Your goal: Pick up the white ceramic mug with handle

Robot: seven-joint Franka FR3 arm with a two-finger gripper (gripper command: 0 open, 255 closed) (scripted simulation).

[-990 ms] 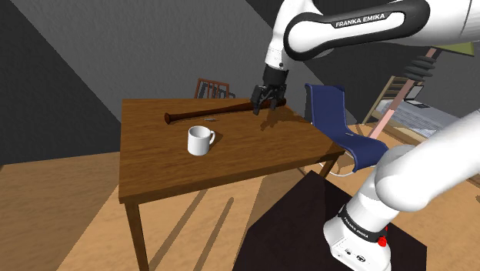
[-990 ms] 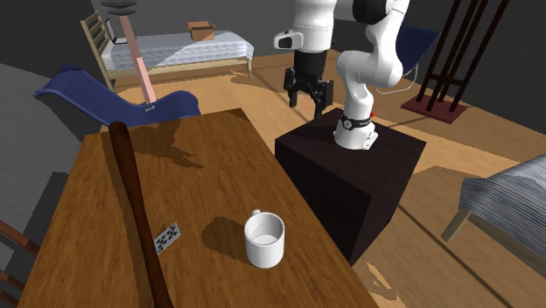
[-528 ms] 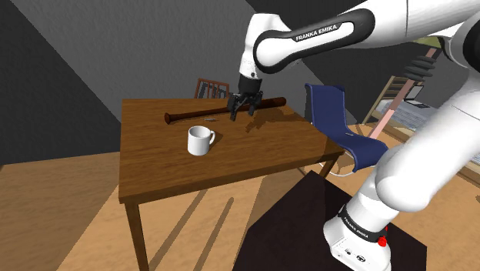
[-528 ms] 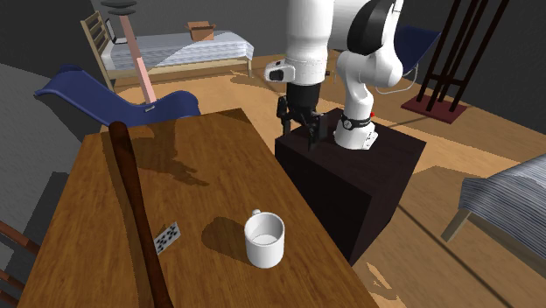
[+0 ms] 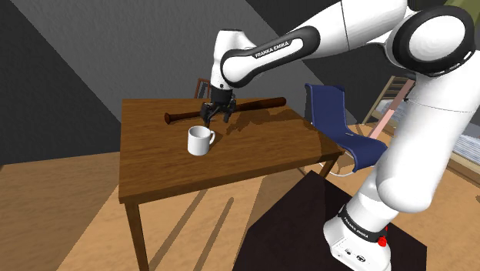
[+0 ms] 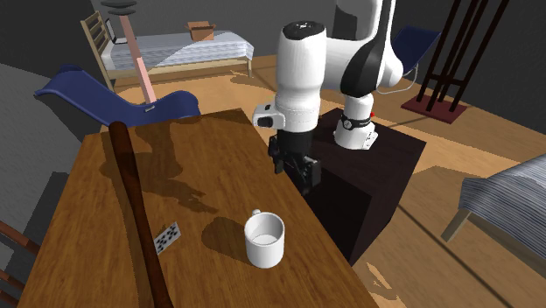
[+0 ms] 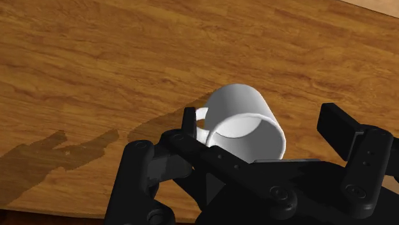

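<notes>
Jaws stand wide apart and hold nothing: the gripper hangs above the table, with the mug below and not touched. In the wrist view the white mug stands upright with its mouth open to the camera. Its handle is close to one finger, and the other finger is well clear of the wall.

In the shoulder view the mug is at about 7 o'clock from the gripper, so I judge the approach is not finished. To do it well, the hand should first come centred over the rim and then go down straight. One finger should pass inside the mouth and one outside, or both around the body, but away from the handle so the mug is not pushed over. Close only when the fingers are low enough.

Further on the table, a dark bat lies at 12 o'clock from the mug, apart from it. Beyond the table stands a blue chair.
</notes>
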